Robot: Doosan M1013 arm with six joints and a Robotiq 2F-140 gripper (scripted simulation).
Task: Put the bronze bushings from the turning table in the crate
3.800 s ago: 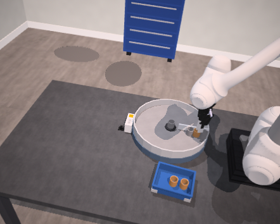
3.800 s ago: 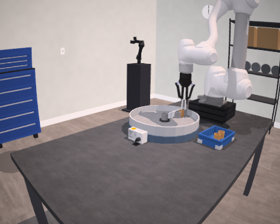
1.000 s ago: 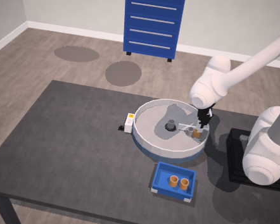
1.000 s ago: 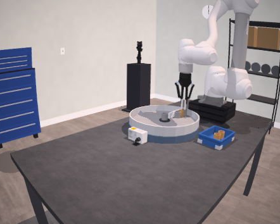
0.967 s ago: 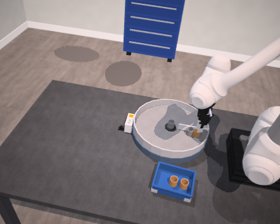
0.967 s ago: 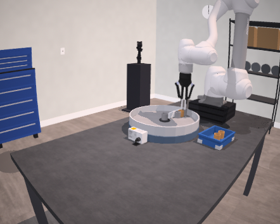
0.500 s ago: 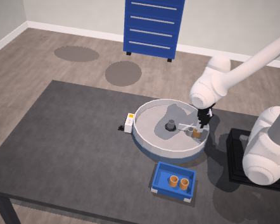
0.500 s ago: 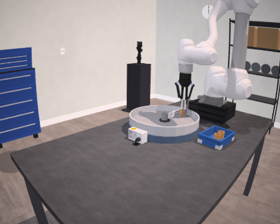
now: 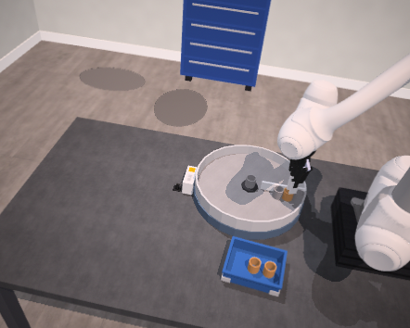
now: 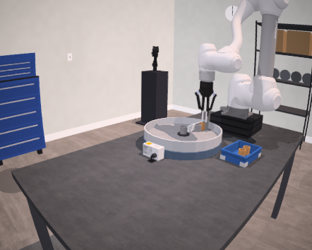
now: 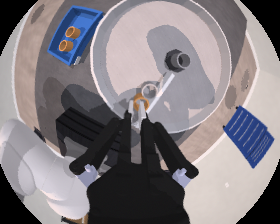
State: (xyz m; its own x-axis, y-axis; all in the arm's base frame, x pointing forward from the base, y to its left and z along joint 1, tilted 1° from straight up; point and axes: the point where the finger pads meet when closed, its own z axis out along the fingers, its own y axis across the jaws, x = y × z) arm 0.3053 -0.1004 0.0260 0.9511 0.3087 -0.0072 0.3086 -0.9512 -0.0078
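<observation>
The turning table (image 9: pixel 223 206) (image 10: pixel 155 138) (image 11: pixel 123 30) carries a bronze bushing (image 9: pixel 288 195) (image 10: pixel 202 126) (image 11: pixel 141 101) near its rim. A steel bushing (image 9: pixel 278 193) (image 10: pixel 198 128) (image 11: pixel 150 90) stands close beside it. My gripper (image 9: pixel 291 188) (image 10: pixel 205 122) (image 11: pixel 135 106) is at the bronze bushing with its fingers a narrow gap apart; one fingertip overlaps the bushing in the wrist view, the other is beside it. No firm hold shows. The blue crate (image 9: pixel 238 252) (image 10: pixel 231 156) (image 11: pixel 86 22) holds two upright bronze bushings (image 9: pixel 254 265) (image 10: pixel 242 152) (image 11: pixel 72 32).
A grey hub piece (image 9: pixel 250 181) (image 10: pixel 183 129) (image 11: pixel 181 60) stands at the turning table's middle. A pale bar (image 9: pixel 269 183) (image 11: pixel 163 92) lies by the bushings. A raised wall rings the table. A white box (image 9: pixel 188 182) (image 10: pixel 153 151) sits outside it; the crate is nearby.
</observation>
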